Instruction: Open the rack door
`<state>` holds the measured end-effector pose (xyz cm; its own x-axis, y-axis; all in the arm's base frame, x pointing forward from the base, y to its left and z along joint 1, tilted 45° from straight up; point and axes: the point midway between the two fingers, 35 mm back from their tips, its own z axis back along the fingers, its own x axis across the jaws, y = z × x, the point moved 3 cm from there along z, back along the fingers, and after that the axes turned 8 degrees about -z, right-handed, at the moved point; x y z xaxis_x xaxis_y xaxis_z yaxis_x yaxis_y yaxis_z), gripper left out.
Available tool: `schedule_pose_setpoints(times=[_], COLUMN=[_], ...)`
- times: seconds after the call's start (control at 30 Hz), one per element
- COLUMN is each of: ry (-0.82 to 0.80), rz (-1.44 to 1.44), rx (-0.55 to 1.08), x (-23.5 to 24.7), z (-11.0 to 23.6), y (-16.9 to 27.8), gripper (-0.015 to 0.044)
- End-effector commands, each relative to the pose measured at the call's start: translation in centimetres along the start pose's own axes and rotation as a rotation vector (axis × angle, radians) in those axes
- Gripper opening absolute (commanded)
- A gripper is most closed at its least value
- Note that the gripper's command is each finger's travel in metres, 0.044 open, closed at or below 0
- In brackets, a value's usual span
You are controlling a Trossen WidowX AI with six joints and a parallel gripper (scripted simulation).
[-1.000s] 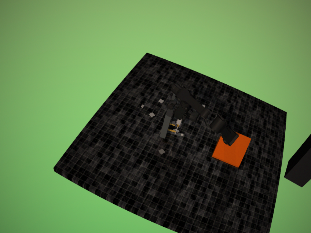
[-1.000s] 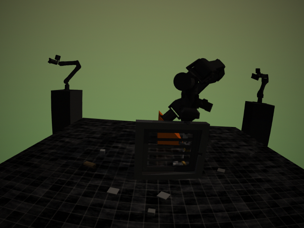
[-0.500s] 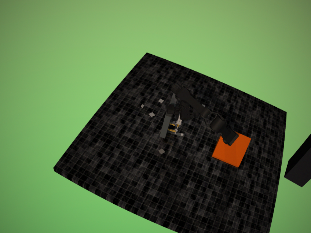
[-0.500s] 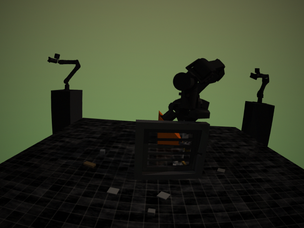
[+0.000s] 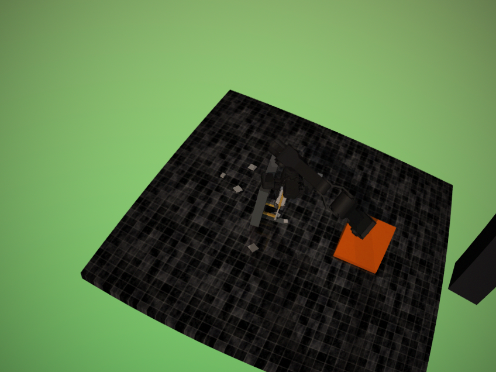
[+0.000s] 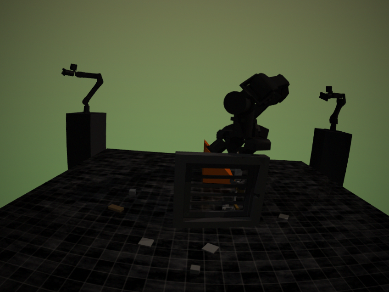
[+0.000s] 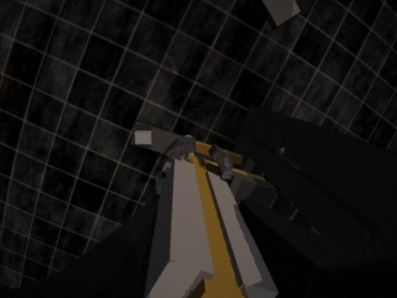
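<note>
The grey frame [image 5: 259,204] [image 6: 180,194] stands upright. Its dark barred door [image 6: 216,214] looks about closed; a slight gap cannot be ruled out. The yellow mounts of the handle [image 5: 272,213] [image 7: 218,152] stand out on the arm's side. My gripper [image 5: 277,216] [image 7: 198,212] points down beside the door. Its pale fingers are parted, with a yellow strip between them that seems to be the handle's upright. The dark fingertips lie around the handle's lower end. Contact, and how far the handle is turned, cannot be told. The gripper body hides part of the door from above.
Behind the frame, the arm rises from an orange plate [image 5: 364,252]. Pale tiles [image 5: 237,188] [image 6: 210,248] lie in front of the frame, and another tile [image 5: 252,247] [image 6: 283,216] beside it. A brown block [image 6: 115,207] and a grey cube [image 6: 132,192] lie on the other side.
</note>
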<state>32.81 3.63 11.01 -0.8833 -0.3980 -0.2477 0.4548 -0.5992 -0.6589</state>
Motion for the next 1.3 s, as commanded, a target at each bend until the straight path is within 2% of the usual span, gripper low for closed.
schedule_pose_setpoints(times=[0.0, 0.13, 1.27], ry=[-0.001, 0.000, 0.000], rz=[0.006, -0.068, -1.752], rx=[-0.001, -0.001, -0.001], x=[0.00, 0.01, 0.00], z=[-0.03, -0.02, 0.00], y=[-0.04, -0.04, -0.02], gripper=[0.0284, 0.0293, 0.0293])
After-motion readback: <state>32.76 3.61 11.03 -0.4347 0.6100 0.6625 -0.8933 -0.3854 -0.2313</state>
